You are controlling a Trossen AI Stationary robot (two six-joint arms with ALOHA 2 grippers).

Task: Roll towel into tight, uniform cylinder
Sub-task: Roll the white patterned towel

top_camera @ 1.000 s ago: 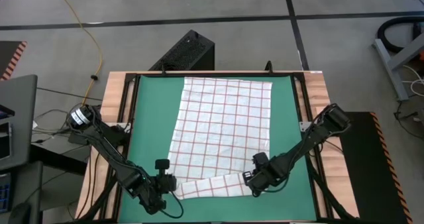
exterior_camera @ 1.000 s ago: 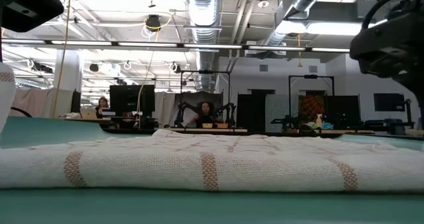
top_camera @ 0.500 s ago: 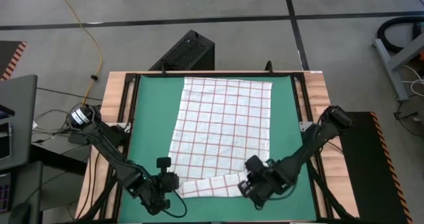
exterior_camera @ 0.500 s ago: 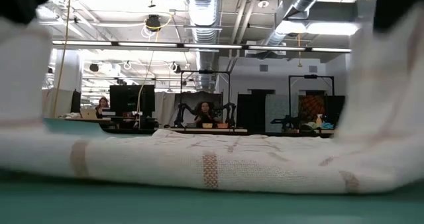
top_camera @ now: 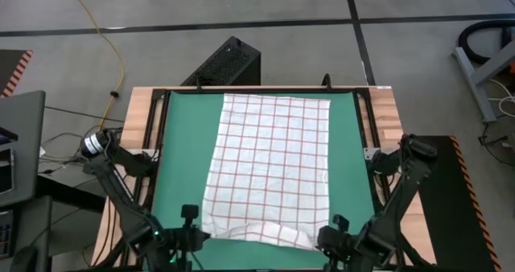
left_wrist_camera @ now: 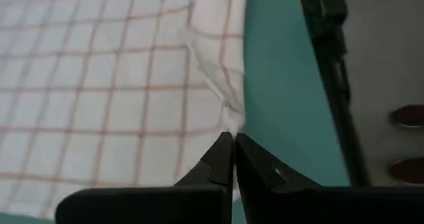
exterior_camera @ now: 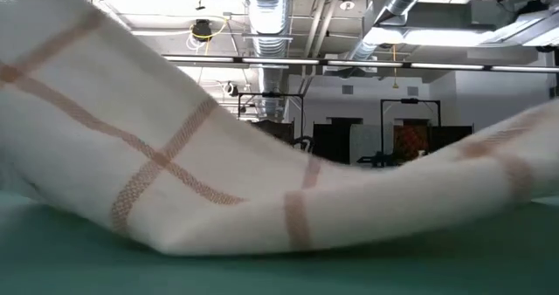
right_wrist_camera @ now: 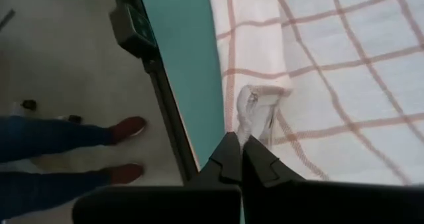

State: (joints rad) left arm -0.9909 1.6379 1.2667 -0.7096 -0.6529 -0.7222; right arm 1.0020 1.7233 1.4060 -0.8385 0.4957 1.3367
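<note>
The white towel [top_camera: 269, 159] with red-brown grid lines lies spread on the green mat [top_camera: 181, 159], its far end flat. Its near end is raised at both corners and sags in the middle [exterior_camera: 262, 216]. My left gripper [top_camera: 201, 236] is shut on the near left corner. My right gripper [top_camera: 320, 240] is shut on the near right corner. Both stand at the mat's near edge. My left gripper pinches the towel's near left corner [left_wrist_camera: 230, 121] between its two shut fingers, slanting down from the left side. The corner is bunched at the fingertips and lifted off the mat; the cloth beyond slopes down to the mat. I cannot tell how many layers are held. My right gripper pinches the towel's near right corner [right_wrist_camera: 249, 118] between its two shut fingers, slanting down from the right side. The corner is crumpled into a small bunch at the fingertips and held clear of the mat. The cloth runs down from it toward the far side.
The table's wooden frame [top_camera: 137, 143] borders the mat. A black box [top_camera: 221, 63] stands on the floor beyond the far edge. A person's legs and red shoes [right_wrist_camera: 126, 128] show beside the table in the right wrist view.
Both grippers have gone up and toward the table's near edge, the right one while rolling its wrist. The towel's near end, which lay as a folded strip on the mat, is now drawn out and lifted at both corners; the far end has stayed.
</note>
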